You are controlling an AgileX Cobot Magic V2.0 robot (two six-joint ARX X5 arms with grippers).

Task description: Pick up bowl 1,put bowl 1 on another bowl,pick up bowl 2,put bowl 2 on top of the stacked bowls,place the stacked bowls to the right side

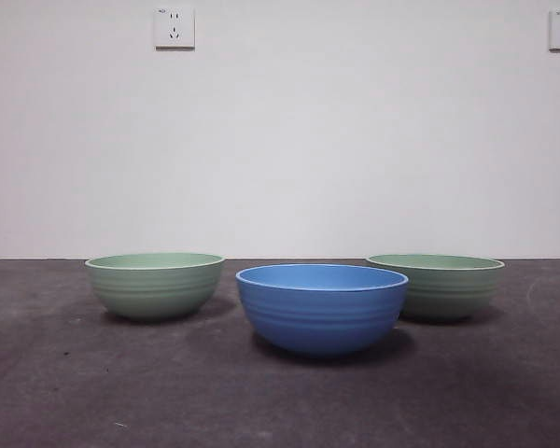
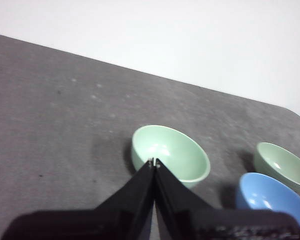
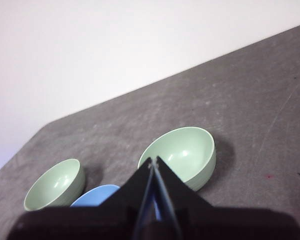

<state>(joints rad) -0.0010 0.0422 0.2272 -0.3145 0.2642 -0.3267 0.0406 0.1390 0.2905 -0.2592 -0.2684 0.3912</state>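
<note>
Black jaws fill the near edge of each wrist view. The left claw (image 2: pixel 154 162) is pressed together, holding nothing, hanging above the bench (image 2: pixel 60 115). Just beyond its tips sits a green bowl (image 2: pixel 171 154), open side up; further out on the same side lie the blue bowl (image 2: pixel 270 200) and, past it, the second green bowl (image 2: pixel 285 165).

The right claw (image 3: pixel 153 161) is likewise pressed together and empty. That second green bowl (image 3: pixel 182 152) lies just past its tips, with the blue one (image 3: pixel 97 195) and the first green one (image 3: pixel 55 184) further off.

In the front view no arm shows. All three stand apart on the bench (image 1: pixel 280 401): blue bowl (image 1: pixel 322 306) nearest and central, a green one (image 1: pixel 155 285) to one side, the other (image 1: pixel 443 285) partly behind the blue one's rim.

Nothing is stacked yet, so picking up the first green bowl is the step in hand, and each claw must spread first.

These bowls look stiff, light and smooth, likely plastic or similar, with thin rims and faint ridges. A pinch across the rim wall, one jaw inside and one outside, seems the sound hold. The glossy curved wall may slip or let the bowl tilt, so grip deep and lift level. Nested, a bowl should settle by itself.
</note>
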